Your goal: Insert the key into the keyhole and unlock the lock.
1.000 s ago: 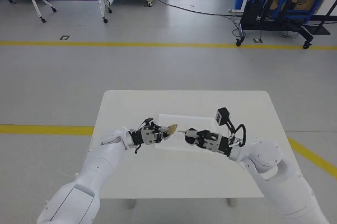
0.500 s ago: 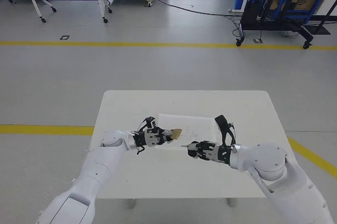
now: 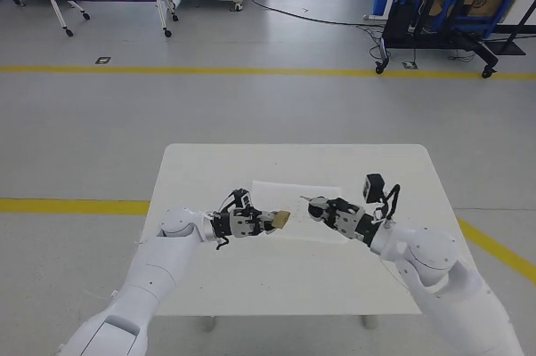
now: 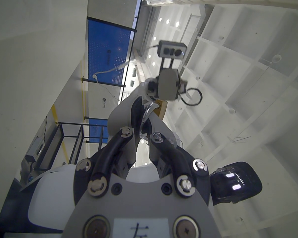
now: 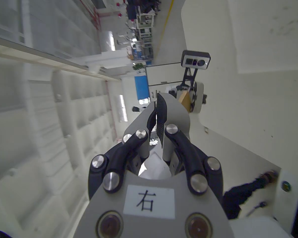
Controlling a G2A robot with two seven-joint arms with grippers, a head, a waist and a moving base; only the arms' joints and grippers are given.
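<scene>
Top view: left end effector [image 3: 266,219] pinches the hard brass padlock [image 3: 282,217], right end effector [image 3: 314,205] pinches the thin, likely slippery metal key [image 3: 304,198].

Left wrist label [image 4: 140,229] and right wrist label [image 5: 149,201] each carry one character.
</scene>
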